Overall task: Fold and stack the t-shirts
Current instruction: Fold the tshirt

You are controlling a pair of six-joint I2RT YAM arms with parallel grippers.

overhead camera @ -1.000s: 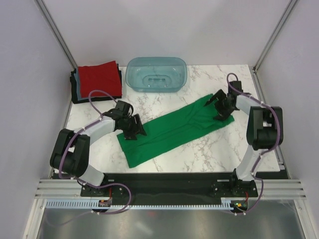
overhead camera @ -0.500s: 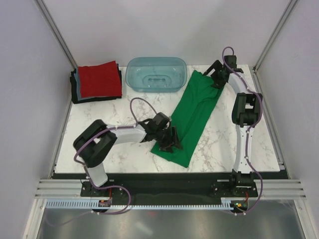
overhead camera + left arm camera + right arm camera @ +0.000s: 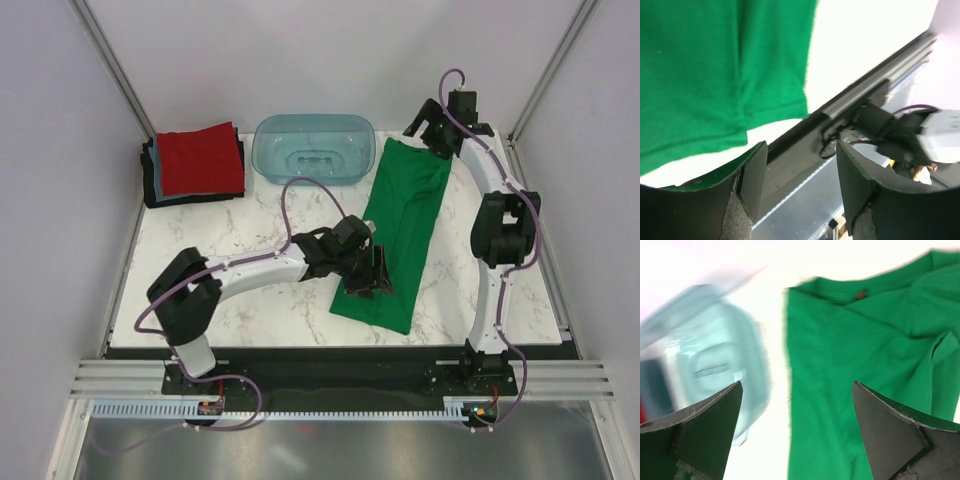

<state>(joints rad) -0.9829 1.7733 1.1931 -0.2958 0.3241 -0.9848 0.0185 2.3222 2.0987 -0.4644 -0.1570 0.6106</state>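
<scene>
A bright green t-shirt (image 3: pixel 400 225) lies flat as a long strip, running from the back right of the table towards the front middle. My left gripper (image 3: pixel 372 272) hovers over the shirt's near end with its jaws apart and nothing between them; the left wrist view shows the shirt's hem (image 3: pixel 715 65) beyond the left gripper (image 3: pixel 800 150). My right gripper (image 3: pixel 425 125) is at the shirt's far end, open and empty; the right gripper (image 3: pixel 796 385) looks down on the collar end of the shirt (image 3: pixel 860 365). A folded stack with a red shirt (image 3: pixel 200 160) on top sits at the back left.
A translucent teal tub (image 3: pixel 314 148) stands at the back middle, just left of the shirt's far end, and also shows in the right wrist view (image 3: pixel 705 355). The table's front rail (image 3: pixel 875 80) lies close to the shirt's near end. Walls enclose the back and sides.
The green shirt has swung from lying slantwise across the table to lying nearly front to back. My left gripper moved right with its near end; my right gripper moved to the back edge.
</scene>
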